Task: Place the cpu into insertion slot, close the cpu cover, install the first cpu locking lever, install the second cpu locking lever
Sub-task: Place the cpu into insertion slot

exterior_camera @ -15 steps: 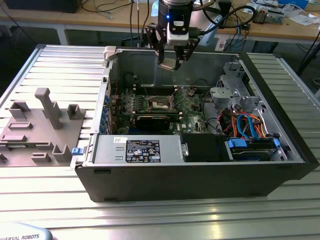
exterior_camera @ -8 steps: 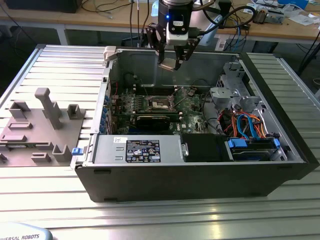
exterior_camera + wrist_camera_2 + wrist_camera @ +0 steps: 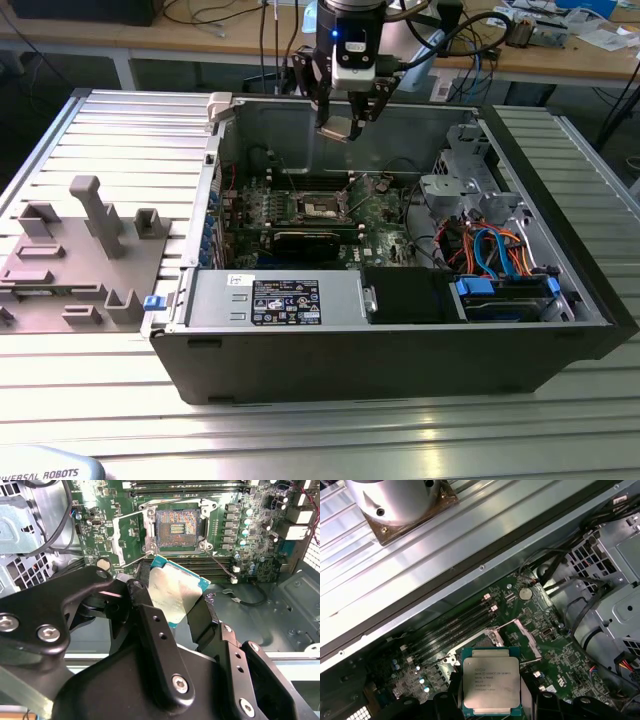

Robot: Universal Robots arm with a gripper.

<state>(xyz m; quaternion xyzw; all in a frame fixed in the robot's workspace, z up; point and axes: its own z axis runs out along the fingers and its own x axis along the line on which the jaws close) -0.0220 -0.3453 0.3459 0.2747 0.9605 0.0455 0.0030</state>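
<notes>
Gripper [image 3: 346,122] hung over the green motherboard [image 3: 385,215], clamped on the edges of the cpu [image 3: 176,595], likely to leave its underside free, with the bare insertion slot [image 3: 322,207] at its six o'clock in the exterior view and the cpu cover [image 3: 118,537] swung open to admit it.

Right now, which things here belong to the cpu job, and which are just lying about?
Job: pincer holding the cpu; insertion slot, empty; cpu cover, open.
Lying about: power supply; blue cables; grey blocks.
</notes>
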